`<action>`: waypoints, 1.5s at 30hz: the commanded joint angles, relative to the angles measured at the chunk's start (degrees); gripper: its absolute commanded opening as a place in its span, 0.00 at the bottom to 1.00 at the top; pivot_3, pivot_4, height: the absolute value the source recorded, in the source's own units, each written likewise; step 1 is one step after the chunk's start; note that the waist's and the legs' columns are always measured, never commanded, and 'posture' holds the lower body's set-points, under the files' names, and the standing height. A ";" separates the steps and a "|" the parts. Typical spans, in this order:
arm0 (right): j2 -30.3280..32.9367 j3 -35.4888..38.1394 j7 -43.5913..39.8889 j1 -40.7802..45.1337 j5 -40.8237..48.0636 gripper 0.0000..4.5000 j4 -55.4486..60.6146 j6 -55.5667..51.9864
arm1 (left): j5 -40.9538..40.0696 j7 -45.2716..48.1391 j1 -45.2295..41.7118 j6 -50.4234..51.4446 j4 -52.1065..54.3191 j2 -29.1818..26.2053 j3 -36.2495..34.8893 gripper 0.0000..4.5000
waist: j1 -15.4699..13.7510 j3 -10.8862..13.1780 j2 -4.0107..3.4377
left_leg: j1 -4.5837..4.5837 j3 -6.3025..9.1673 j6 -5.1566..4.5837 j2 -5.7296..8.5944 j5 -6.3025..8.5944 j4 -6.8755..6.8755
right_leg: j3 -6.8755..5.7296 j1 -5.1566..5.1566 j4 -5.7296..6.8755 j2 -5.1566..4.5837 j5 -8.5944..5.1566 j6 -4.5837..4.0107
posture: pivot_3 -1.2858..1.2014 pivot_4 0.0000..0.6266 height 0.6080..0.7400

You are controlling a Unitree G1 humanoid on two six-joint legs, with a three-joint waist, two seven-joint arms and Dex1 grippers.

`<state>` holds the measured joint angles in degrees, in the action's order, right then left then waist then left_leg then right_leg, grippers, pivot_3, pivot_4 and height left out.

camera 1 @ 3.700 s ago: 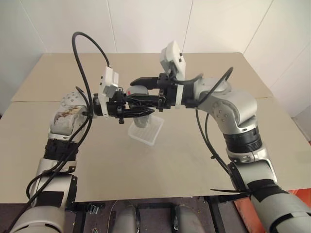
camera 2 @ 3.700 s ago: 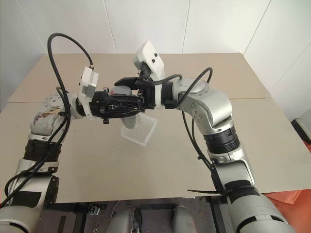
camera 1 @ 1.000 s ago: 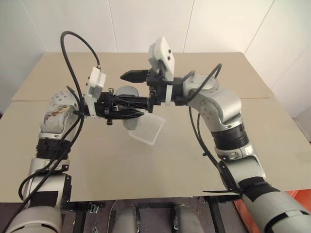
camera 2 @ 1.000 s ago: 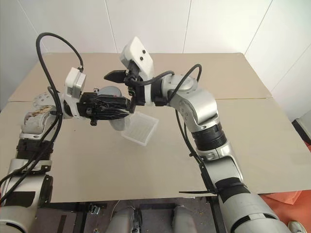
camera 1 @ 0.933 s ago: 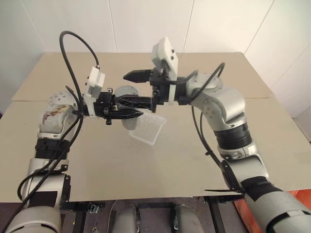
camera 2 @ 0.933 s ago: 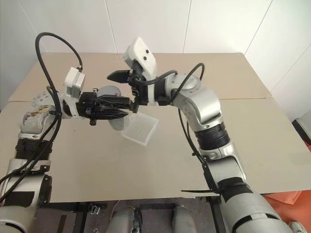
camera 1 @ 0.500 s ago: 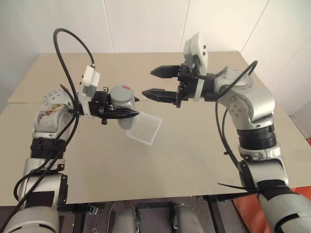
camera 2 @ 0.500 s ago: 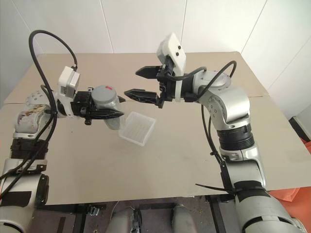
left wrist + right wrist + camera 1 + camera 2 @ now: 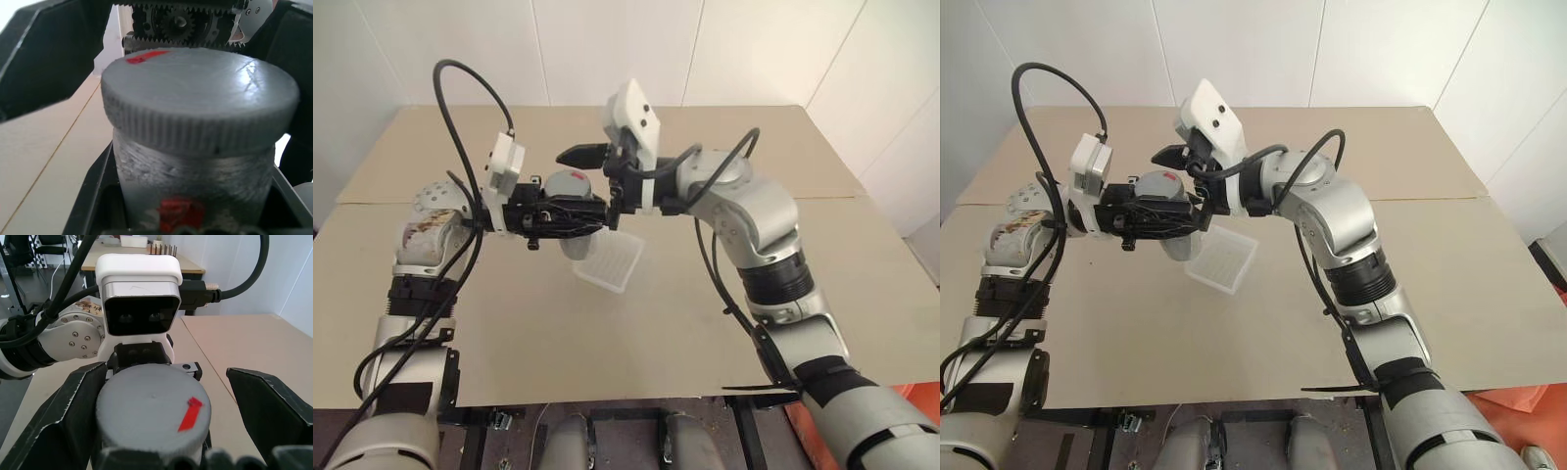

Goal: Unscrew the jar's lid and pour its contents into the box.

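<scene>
The left gripper (image 9: 592, 217) is clamping the light, rigid plastic jar (image 9: 195, 191) while the right gripper (image 9: 161, 421) is straddling, jaws open, its ribbed grey lid (image 9: 154, 413), whose rim likely offers the best grip.

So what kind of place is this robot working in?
Probably a lab or test room: a plain beige table against bare white walls, and, in the right wrist view, another table and office chairs behind.

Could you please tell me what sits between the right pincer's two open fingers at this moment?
The lid, on the jar, sits between them in the right wrist view, untouched.
</scene>
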<state>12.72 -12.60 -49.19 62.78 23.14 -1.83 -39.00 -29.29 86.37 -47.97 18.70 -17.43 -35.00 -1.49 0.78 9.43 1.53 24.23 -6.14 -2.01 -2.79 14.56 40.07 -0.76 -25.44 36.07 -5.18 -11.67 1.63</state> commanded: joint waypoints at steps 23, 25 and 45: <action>9.18 4.93 -8.72 -5.08 7.23 0.99 10.17 0.23 | -1.24 0.50 -0.84 -0.26 2.02 -1.91 -1.28 0.45 | 0.07 0.00 0.00 | -0.01 0.01 -0.02 -0.01 0.01 -0.01 | 0.01 0.00 0.00 0.01 0.00 0.00 | 0.52 0.24 1.00; 8.28 4.74 -8.23 -4.53 7.70 0.99 10.68 -0.12 | -1.15 0.54 -0.83 -0.44 1.94 -1.69 -1.15 0.45 | 0.03 0.00 0.00 | -0.02 0.01 -0.02 -0.01 0.01 0.00 | 0.01 0.02 0.00 0.00 0.00 0.00 | 0.52 0.24 1.00; 3.78 3.54 -4.29 -0.08 1.48 0.99 2.75 2.81 | -1.56 0.16 0.03 0.63 3.54 -2.41 -1.63 0.45 | 0.03 0.00 0.00 | -0.01 0.01 0.00 0.00 0.00 0.00 | 0.00 0.01 0.01 0.00 0.00 0.00 | 0.52 0.24 1.00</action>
<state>15.33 -11.04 -53.03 62.53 23.93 -1.42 -36.62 -29.47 86.27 -47.63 19.18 -16.43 -36.41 -1.34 0.81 9.43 1.53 24.22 -6.13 -2.01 -2.79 14.56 40.07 -0.76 -25.42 36.08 -5.18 -11.66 1.63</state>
